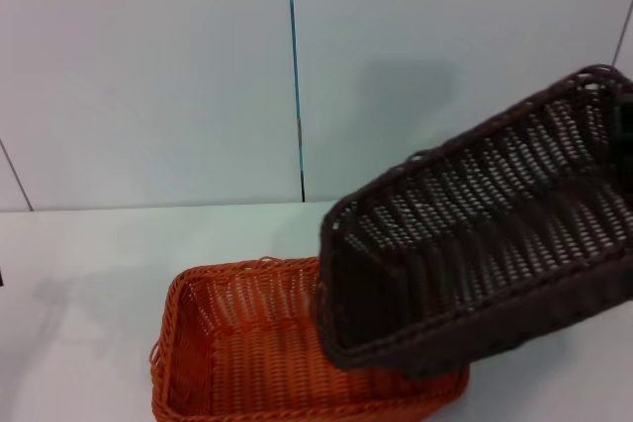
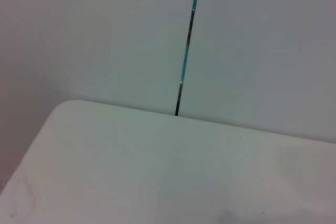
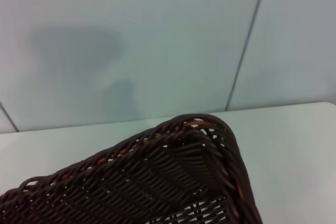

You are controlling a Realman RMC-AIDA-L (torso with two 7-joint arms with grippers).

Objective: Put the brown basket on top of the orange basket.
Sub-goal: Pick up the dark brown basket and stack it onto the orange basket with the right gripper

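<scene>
Fingers of either arm could not be seen in any view, so you could not tell whether they were open or clamped; no gripper appeared in frame at all. You had the brown basket raised off the surface and tilted, its high end running out of the head view at the right edge, its low end hanging over the right part of the orange basket. From that you could judge the right arm was carrying it by the far, high end, though the grasp itself was out of view. The right wrist view showed only the brown basket's braided rim corner with the surface beyond it.

The orange basket sat on the surface near the front edge, long axis running left to right. The brown basket's long axis ran obliquely, low-left to high-right, not yet level or aligned with the one below. Whether the low corner touched the orange rim, you could not tell.

The left wrist view showed bare surface and a rounded corner; open room lay left of the orange basket.
</scene>
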